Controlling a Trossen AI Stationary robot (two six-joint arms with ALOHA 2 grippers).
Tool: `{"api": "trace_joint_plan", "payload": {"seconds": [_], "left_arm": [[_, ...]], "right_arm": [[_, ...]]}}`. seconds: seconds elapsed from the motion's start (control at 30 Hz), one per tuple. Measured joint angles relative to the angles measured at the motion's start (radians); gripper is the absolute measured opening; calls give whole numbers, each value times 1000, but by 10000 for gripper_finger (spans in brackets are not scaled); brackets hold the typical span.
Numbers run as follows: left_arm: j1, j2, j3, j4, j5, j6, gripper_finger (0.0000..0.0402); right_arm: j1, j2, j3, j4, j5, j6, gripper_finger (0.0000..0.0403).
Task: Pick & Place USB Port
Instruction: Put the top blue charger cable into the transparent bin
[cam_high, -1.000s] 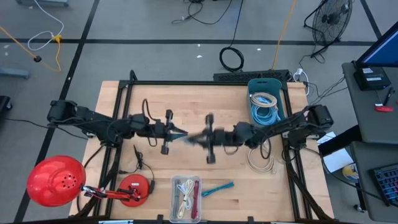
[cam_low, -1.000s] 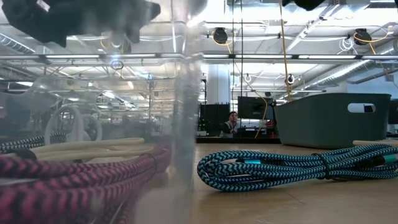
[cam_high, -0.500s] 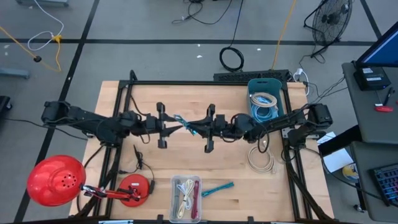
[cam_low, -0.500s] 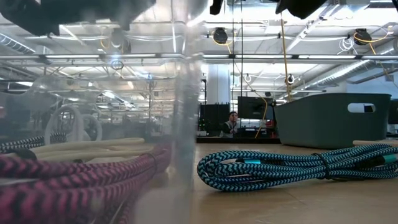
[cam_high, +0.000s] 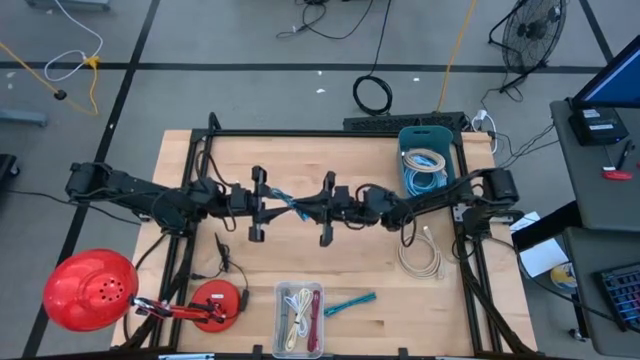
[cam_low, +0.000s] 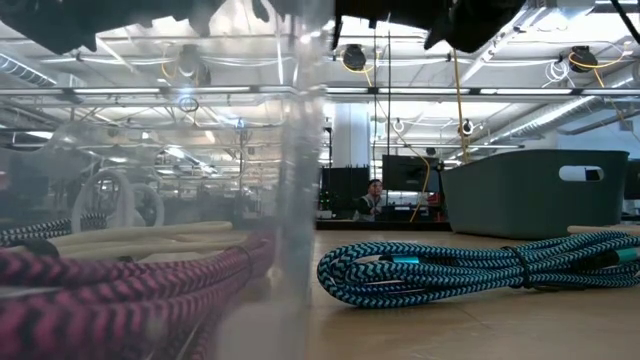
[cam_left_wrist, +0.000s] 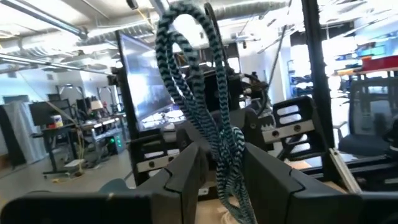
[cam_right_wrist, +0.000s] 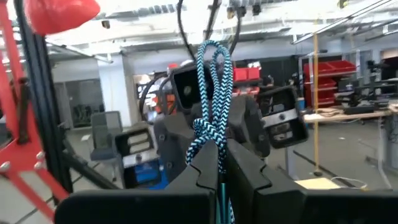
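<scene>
Since a second ago both arms have stayed close together at mid-desk, the teal braided cable (cam_high: 290, 200) now bridging them in the air. Nearest lie a clear tray (cam_high: 299, 318) and a spare teal cable (cam_high: 349, 302). The right end effector (cam_right_wrist: 219, 163) pinches the cable tight; the left end effector (cam_left_wrist: 219, 163) stands narrowly parted around it — it should clamp before the right lets go. Farther right waits the grey bin (cam_high: 429, 161).
</scene>
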Motion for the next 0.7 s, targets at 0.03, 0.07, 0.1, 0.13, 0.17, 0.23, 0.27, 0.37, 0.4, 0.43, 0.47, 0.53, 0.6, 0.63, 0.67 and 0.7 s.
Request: {"api": "trace_joint_plan", "payload": {"seconds": [0.03, 0.07, 0.1, 0.13, 0.17, 0.23, 0.27, 0.37, 0.4, 0.43, 0.47, 0.53, 0.6, 0.63, 0.67, 0.7], "left_arm": [[-1, 0, 0, -3, 2, -1, 122], [-1, 0, 0, -3, 8, -1, 122], [0, 0, 0, -5, 13, -1, 122], [0, 0, 0, -6, 15, -1, 122], [0, 0, 0, -6, 15, -4, 122], [1, 0, 0, -6, 15, -13, 122], [1, 0, 0, -6, 15, -19, 122], [-1, 0, 0, -6, -4, -20, 110], [-1, 0, 0, -7, -13, -20, 100], [0, 0, 0, -9, -23, -21, 87], [0, 0, 0, -10, -30, -22, 70], [-1, -1, 0, -11, -30, -24, 32], [-1, -2, 0, -10, -28, -27, 16], [0, -2, 0, -11, -32, -30, 16], [0, -2, 0, -15, -38, -32, 19], [1, -1, 0, -19, -40, -34, 21]], "right_arm": [[0, 7, 3, 0, -4, 0, 5], [0, 13, 4, 7, -5, -1, 5], [-2, 14, 5, 10, -4, -4, 5], [-4, 14, 5, 9, -6, -5, 5], [-4, 14, 5, 11, -7, -6, 5], [-4, 14, 5, 10, -7, -7, 5], [-4, 14, 5, 9, -7, -7, 5], [-4, 14, 5, 2, -4, -15, 5], [-4, 14, 5, -3, -2, -27, 5], [-5, 14, 5, -9, 0, -38, 5], [-6, 13, 5, -13, 5, -50, 6], [-5, 13, 5, -15, 10, -67, 15], [-4, 13, 5, -15, 12, -80, 25], [-4, 12, 5, -17, 23, -82, 30], [0, 5, 4, -27, 46, -83, 35], [5, -3, -1, -37, 73, -96, 40]]}}
